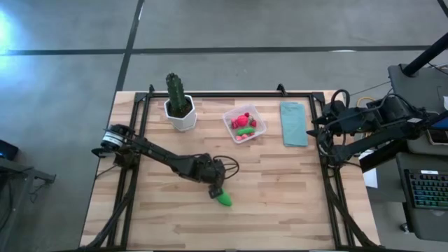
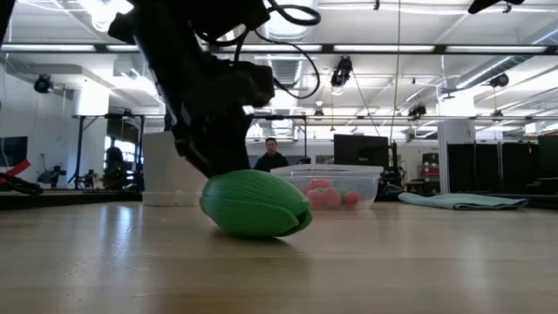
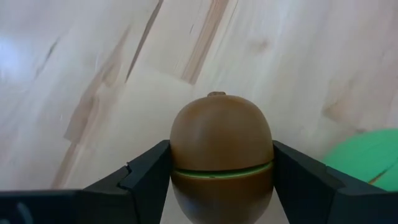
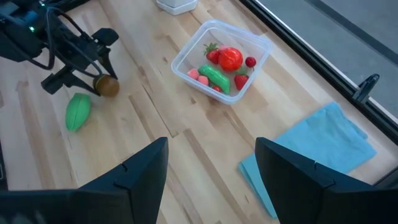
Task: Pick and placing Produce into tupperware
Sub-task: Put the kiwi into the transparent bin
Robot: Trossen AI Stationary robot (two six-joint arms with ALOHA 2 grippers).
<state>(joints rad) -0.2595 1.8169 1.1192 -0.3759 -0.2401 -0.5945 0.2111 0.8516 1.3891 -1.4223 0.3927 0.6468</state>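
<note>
You get bright, even light from ceiling strips in the low view. Glare washes the wood beyond the left gripper, and its brown ball shows a soft sheen. The green piece below that claw casts a faint shadow.

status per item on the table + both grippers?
left gripper: shut on brown ball, low over the table
green oblong piece: loose on the table beside the brown ball
tupperware: open, holding red, pink and green pieces
right gripper: open, empty, at the table's right edge
</note>
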